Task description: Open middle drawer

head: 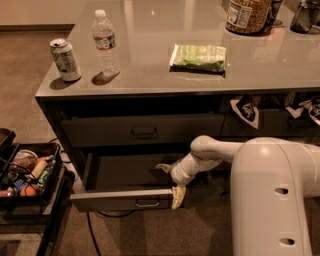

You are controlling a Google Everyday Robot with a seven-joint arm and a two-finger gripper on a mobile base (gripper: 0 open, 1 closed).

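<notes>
The middle drawer (125, 200) is the low dark-grey one under the taller-fronted drawer (144, 131). It stands pulled out toward me, its plain grey inside (130, 172) showing and its small bar handle (147, 203) at the centre of the front. My gripper (172, 182) is at the right end of the drawer's front panel, on my white arm (215, 150). It is open: one yellowish finger (164, 167) is inside the drawer and the other (178, 196) hangs over the front.
On the grey countertop (260, 75) stand a soda can (65, 60), a water bottle (105, 42), a green snack bag (198, 57) and a jar (245, 15). A black cart of items (27, 172) stands at the left. My white body (277, 200) fills the lower right.
</notes>
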